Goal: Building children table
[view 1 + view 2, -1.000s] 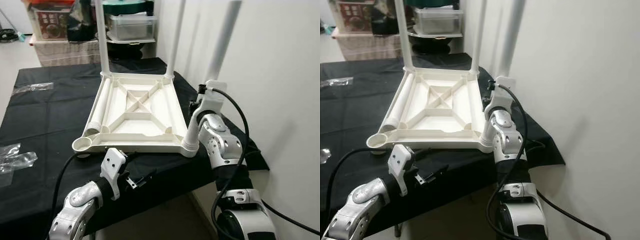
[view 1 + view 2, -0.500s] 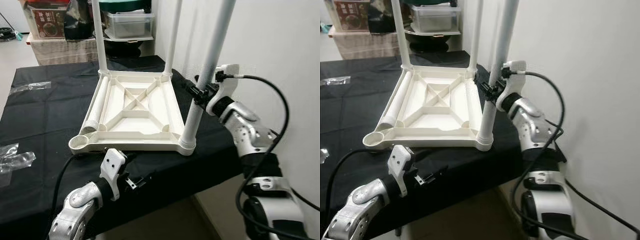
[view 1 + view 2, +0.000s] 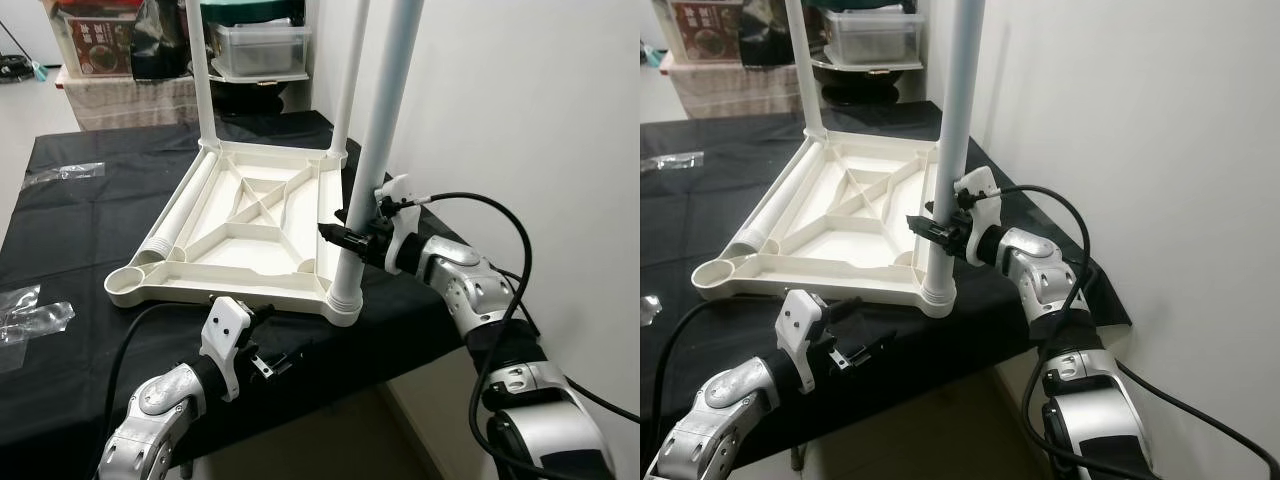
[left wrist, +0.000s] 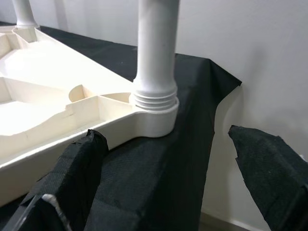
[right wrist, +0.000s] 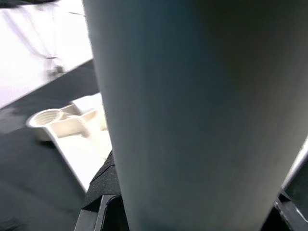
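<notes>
The white children's table top (image 3: 250,228) lies upside down on the black-covered table (image 3: 90,230). Three white legs stand upright in its corner sockets. My right gripper (image 3: 347,238) is shut on the near right leg (image 3: 385,120), a little above its threaded base (image 4: 155,108). A fourth leg (image 3: 188,212) lies loose inside the top along its left rim. The near left socket (image 3: 127,282) is empty. My left gripper (image 3: 272,362) hangs open just below the table's front edge, its fingers (image 4: 79,161) wide apart and facing the near right leg's base.
A white wall runs close along the right of the table. Clear plastic bags (image 3: 30,318) lie on the cloth at the left. Behind the table stand shelves with a clear storage box (image 3: 258,50) and other boxes. The black cloth hangs over the front edge.
My right gripper has moved left and lower on the near right leg. The table top has swung with it, its near right corner shifting left, and the leg stands straighter. The left arm is unchanged.
</notes>
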### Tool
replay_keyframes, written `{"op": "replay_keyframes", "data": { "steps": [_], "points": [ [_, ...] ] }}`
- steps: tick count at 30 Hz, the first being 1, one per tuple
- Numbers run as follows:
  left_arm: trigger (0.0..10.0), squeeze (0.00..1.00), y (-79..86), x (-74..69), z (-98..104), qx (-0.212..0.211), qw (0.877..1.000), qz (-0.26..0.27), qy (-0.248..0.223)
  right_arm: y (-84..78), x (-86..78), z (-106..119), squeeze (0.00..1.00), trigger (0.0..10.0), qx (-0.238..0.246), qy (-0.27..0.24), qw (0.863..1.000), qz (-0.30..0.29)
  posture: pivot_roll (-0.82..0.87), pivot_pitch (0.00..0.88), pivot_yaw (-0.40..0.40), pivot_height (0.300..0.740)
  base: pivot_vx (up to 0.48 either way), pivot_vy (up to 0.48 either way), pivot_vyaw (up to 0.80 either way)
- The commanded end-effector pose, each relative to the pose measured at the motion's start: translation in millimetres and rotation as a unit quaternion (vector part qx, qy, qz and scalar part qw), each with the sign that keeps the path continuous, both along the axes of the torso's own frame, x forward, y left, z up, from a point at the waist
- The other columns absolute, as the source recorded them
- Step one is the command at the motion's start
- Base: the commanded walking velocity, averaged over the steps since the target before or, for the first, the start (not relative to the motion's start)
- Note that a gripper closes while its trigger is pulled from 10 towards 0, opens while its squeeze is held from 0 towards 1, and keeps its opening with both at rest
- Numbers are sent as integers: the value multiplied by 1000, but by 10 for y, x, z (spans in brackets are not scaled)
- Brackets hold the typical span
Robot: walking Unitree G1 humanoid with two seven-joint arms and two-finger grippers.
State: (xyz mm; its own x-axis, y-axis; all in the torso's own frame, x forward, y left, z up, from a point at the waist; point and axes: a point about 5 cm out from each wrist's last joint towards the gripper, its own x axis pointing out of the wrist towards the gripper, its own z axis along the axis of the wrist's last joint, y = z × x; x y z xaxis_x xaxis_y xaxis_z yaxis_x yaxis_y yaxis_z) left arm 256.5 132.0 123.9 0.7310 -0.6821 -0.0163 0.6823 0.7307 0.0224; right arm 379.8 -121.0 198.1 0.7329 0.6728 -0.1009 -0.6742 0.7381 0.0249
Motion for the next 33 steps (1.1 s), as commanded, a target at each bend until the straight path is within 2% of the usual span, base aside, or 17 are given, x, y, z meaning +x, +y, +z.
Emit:
{"op": "replay_keyframes", "data": {
  "steps": [1,3,5,6,10,11,13,14,20,21,22,23,25,29,30,32,33],
  "points": [
    [10000,0,27,-7,-7,4,1000,-1,2,-341,102,-316,0,0,-59,73,973,-212,59,0,-115,740,0,0,0],
    [10000,0,27,-7,-7,4,1000,-1,2,-341,102,-316,0,0,-59,73,973,-212,59,0,-115,740,0,0,0],
    [10000,0,25,-16,-9,4,1000,0,2,-616,61,-410,0,0,-74,85,904,-413,59,0,-113,740,0,0,0],
    [10000,0,17,-20,-12,3,1000,0,3,-596,7,-426,0,0,-73,83,889,-444,59,0,-113,740,0,0,0],
    [10000,0,-2,-33,-19,1,1000,-3,5,-295,-72,-379,0,0,-59,68,913,-398,54,0,-108,740,0,0,0],
    [10000,0,-4,-35,-21,1,1000,-4,6,-110,-102,-317,0,10000,-54,57,930,-359,53,0,-104,740,0,0,0],
    [10000,0,-2,-35,-19,1,1000,-5,6,36,-124,-220,0,10000,-30,41,946,-320,53,0,-104,740,0,0,0],
    [10000,0,2,-30,-16,2,1000,-5,6,117,-131,-121,1000,10000,-10,20,956,-293,52,0,-105,740,0,0,0],
    [10000,0,16,-18,-8,3,1000,-4,5,112,-106,111,1000,10000,44,-21,958,-281,52,0,-105,740,0,0,0],
    [10000,0,14,-19,-9,2,1000,-5,5,91,-112,304,0,10000,59,-67,978,-187,49,0,-105,740,0,0,0],
    [10000,0,9,-18,-9,2,1000,-6,5,53,-166,454,0,10000,65,-93,990,-77,49,0,-107,740,0,0,0],
    [10000,0,9,-18,-9,2,1000,-6,5,53,-166,454,0,10000,65,-93,990,-77,49,0,-107,740,0,0,0],
    [10000,0,3,-15,-8,1,1000,-7,5,-28,-253,611,0,10000,60,-122,989,48,54,0,-112,740,0,0,0],
    [10000,0,3,-9,-2,1,1000,-5,3,-87,-223,552,0,10000,26,-116,990,75,56,0,-113,740,0,0,0],
    [10000,0,5,-12,-2,2,1000,-5,3,-80,-169,461,0,4745,5,-99,993,62,61,0,-117,740,0,0,0],
    [10000,0,5,-12,-2,2,1000,-5,3,-78,-156,437,0,4745,0,-95,994,58,61,0,-117,740,0,0,0],
    [10000,0,10,-17,-4,2,1000,-4,3,-64,-136,377,0,0,-6,-82,996,46,63,0,-118,740,0,0,0]
  ]
}}
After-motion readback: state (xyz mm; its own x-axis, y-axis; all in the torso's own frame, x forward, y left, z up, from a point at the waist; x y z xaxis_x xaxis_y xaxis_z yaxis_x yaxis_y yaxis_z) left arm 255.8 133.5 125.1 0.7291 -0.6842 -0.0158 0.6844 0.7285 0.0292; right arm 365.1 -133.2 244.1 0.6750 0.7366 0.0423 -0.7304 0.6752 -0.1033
